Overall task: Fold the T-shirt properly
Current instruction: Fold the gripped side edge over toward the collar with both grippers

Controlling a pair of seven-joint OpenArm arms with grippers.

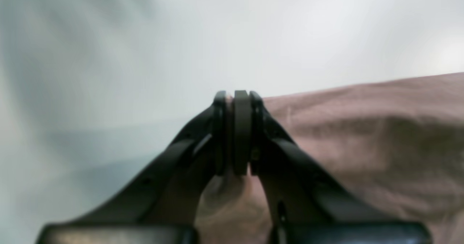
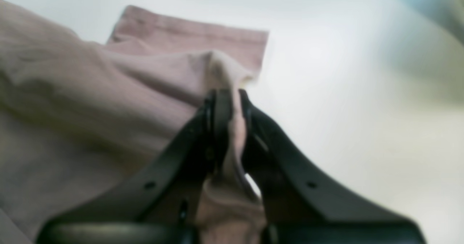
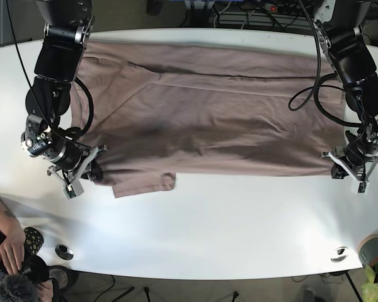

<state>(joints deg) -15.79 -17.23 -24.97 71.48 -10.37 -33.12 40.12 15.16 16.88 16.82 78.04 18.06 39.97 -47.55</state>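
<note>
White table (image 3: 208, 233), potted plant (image 3: 373, 283)

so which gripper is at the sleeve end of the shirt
The right gripper, on the base view's left: it pinches the T-shirt beside the short sleeve. The left gripper holds the plain straight edge opposite.
</note>
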